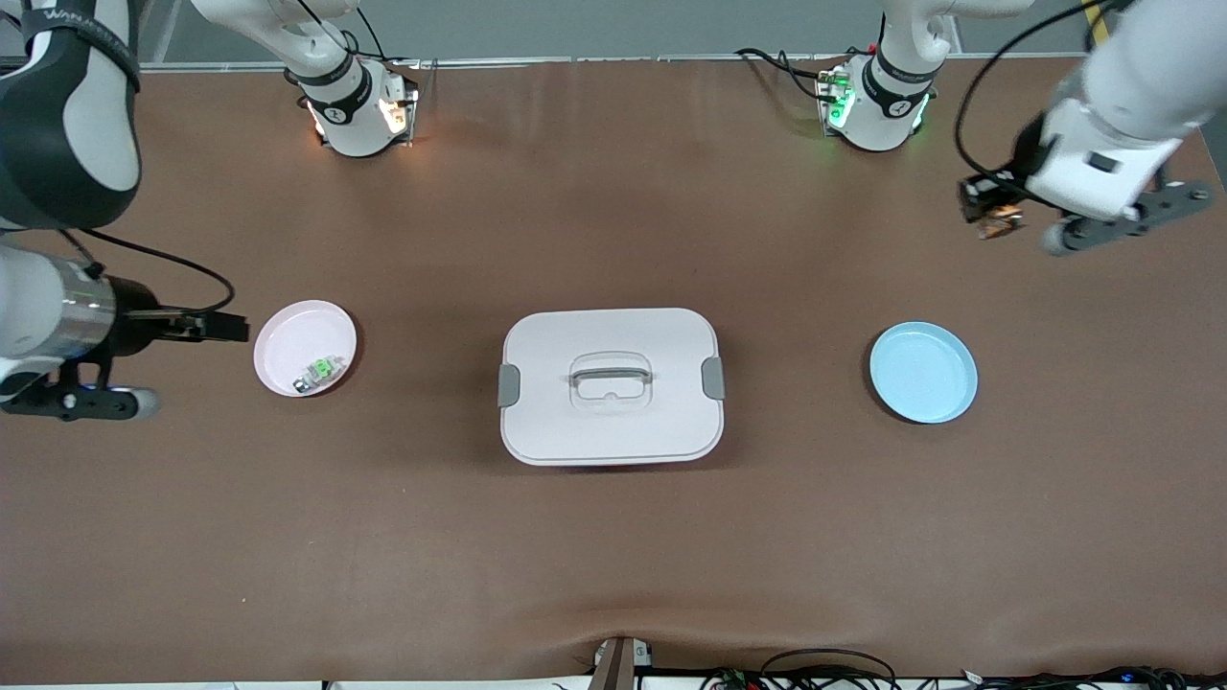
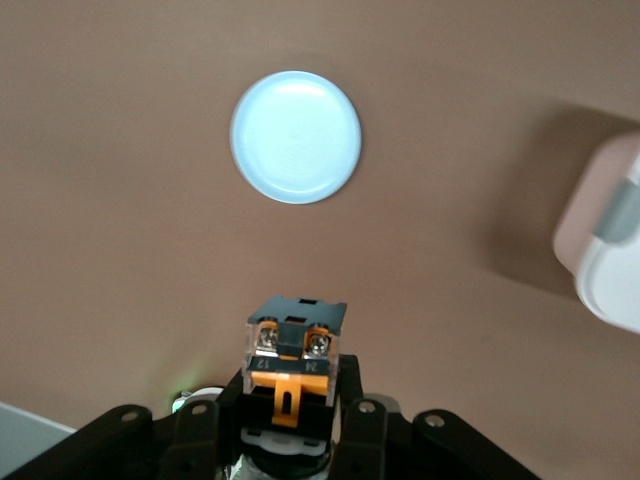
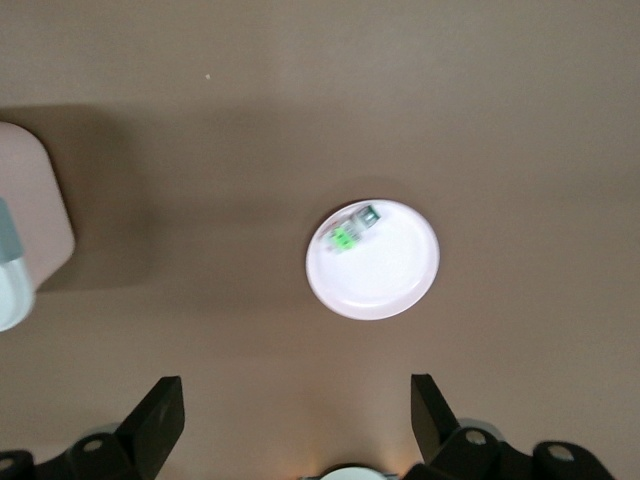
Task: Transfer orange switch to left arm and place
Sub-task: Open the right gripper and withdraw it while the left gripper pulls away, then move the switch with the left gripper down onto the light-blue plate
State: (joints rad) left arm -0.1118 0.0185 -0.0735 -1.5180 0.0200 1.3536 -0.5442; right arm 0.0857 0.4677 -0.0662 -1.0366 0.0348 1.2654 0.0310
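The orange switch (image 1: 999, 224), black with an orange-brown end, is held in my left gripper (image 1: 987, 203), up in the air over bare table toward the left arm's end. In the left wrist view the switch (image 2: 295, 355) sits clamped between the black fingers (image 2: 225, 405), with the blue plate (image 2: 296, 137) below and apart from it. The white box (image 1: 611, 383) with grey clips stands in the middle of the table. My right gripper (image 1: 230, 328) is open and empty beside the pink plate (image 1: 292, 340); its wrist view shows spread fingers (image 3: 160, 420) and nothing between them.
The pink plate (image 3: 390, 275) holds a small green-and-silver component (image 1: 321, 372). The blue plate (image 1: 923, 372) lies toward the left arm's end, with nothing on it. A corner of the box shows in both the left wrist view (image 2: 610, 240) and the right wrist view (image 3: 25, 230).
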